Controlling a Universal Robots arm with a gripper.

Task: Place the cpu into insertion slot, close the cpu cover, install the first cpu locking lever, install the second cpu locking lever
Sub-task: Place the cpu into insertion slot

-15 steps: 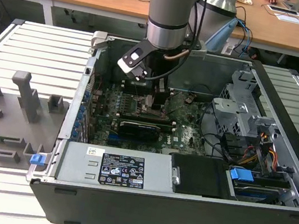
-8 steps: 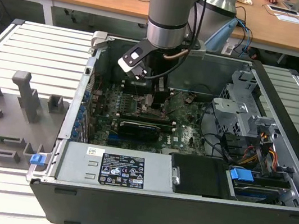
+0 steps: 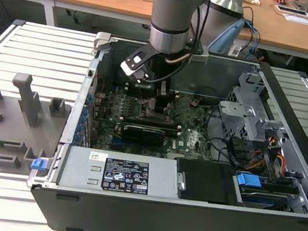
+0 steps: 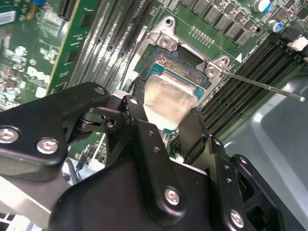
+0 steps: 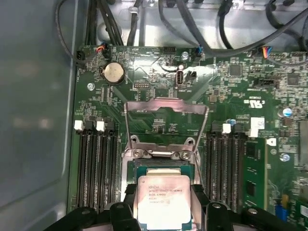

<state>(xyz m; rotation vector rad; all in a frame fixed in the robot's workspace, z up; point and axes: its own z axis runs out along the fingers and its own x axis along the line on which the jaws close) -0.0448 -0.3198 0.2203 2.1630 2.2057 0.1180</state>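
The cpu (image 5: pixel 162 198), a flat square chip with a pale silvery top, sits between my gripper's (image 5: pixel 163 192) two black fingers (image 5: pixel 129 193), which are shut on its opposite edges. It hangs just over the insertion slot (image 5: pixel 163 166), a dark socket with a metal rim on the green board. In the second wrist view the cpu (image 4: pixel 169 98) lies tilted at the insertion slot's (image 4: pixel 179 65) near edge, in my gripper (image 4: pixel 166 109). The cpu cover (image 5: pixel 166 102) stands swung open behind the socket. A thin locking lever (image 4: pixel 264 86) sticks out free. In the exterior view my gripper (image 3: pixel 158 105) reaches down inside the case.
The open computer case (image 3: pixel 68 137) surrounds the board, with a power supply (image 3: pixel 124 175) at the front and a drive cage (image 3: pixel 247 116) with cables on the exterior view's right. Black memory slots (image 5: pixel 98 168) flank the socket. A grey fixture tray (image 3: pixel 6 121) lies outside the case.
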